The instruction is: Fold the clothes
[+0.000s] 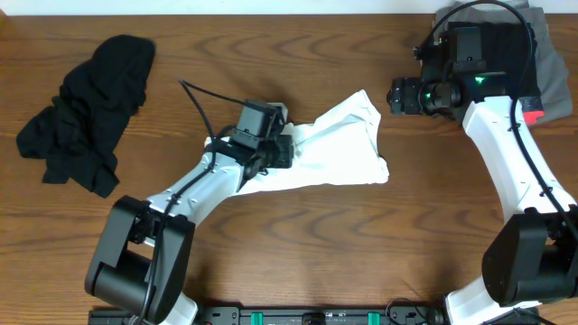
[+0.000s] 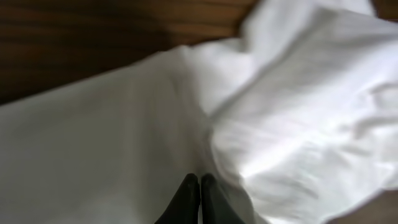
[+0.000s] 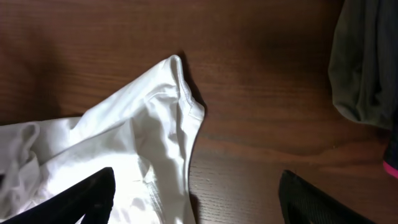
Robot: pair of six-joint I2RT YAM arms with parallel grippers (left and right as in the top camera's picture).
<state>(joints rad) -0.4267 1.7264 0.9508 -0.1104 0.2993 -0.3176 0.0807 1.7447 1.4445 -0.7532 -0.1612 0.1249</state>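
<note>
The white T-shirt (image 1: 339, 149) lies crumpled in the middle of the table. My left gripper (image 1: 287, 150) sits on its left part. In the left wrist view the black fingers (image 2: 186, 199) are pressed together on a ridge of white cloth (image 2: 124, 143), with only a thin sliver of white between them. My right gripper (image 1: 395, 96) hovers just right of the shirt's upper corner (image 1: 366, 99). It (image 3: 196, 199) stands open, one finger (image 3: 81, 199) over the white fabric (image 3: 143, 124) and the other over bare wood. A black garment (image 1: 90, 113) lies bunched at the far left.
A heap of dark and grey cloth (image 1: 533, 45) lies at the back right corner behind the right arm, its grey edge (image 3: 364, 62) showing in the right wrist view. A red-pink item (image 1: 533, 116) sits beside that arm. Wood table (image 1: 298, 235) all around.
</note>
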